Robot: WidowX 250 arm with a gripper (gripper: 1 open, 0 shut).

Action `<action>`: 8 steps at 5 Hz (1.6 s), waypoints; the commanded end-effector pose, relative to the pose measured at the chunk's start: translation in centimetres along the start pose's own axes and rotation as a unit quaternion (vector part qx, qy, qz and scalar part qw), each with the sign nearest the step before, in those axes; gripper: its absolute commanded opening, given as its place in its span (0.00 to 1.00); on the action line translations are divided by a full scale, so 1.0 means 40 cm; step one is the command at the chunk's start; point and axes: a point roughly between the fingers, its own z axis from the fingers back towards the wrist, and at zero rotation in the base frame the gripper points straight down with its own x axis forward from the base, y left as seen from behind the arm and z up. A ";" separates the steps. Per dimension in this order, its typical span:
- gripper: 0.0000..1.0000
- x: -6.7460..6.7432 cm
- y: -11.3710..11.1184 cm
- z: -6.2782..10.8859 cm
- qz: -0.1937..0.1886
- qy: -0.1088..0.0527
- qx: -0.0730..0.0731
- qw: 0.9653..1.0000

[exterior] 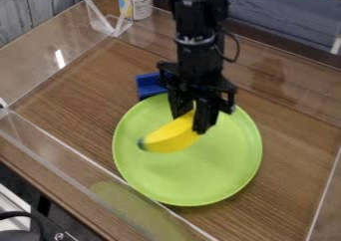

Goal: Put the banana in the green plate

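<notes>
The yellow banana (170, 136) hangs low over the left half of the green plate (220, 170), its dark tip pointing left. My gripper (198, 120) points straight down and is shut on the banana's right end. I cannot tell whether the banana touches the plate surface. The black arm rises from the gripper toward the top of the view.
A blue block (151, 86) lies on the wooden tabletop just behind the plate's far left rim. Clear plastic walls (54, 150) enclose the work area. A white and yellow can (132, 1) stands at the back.
</notes>
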 end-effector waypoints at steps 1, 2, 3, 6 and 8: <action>0.00 0.012 -0.025 -0.015 -0.010 -0.013 0.002 1.000; 0.00 0.018 -0.040 -0.057 -0.016 -0.007 0.006 1.000; 0.00 0.027 -0.050 -0.091 -0.019 0.000 0.009 1.000; 1.00 0.022 -0.063 0.002 -0.018 -0.028 0.010 0.999; 1.00 0.015 -0.055 0.135 -0.017 -0.069 0.008 0.997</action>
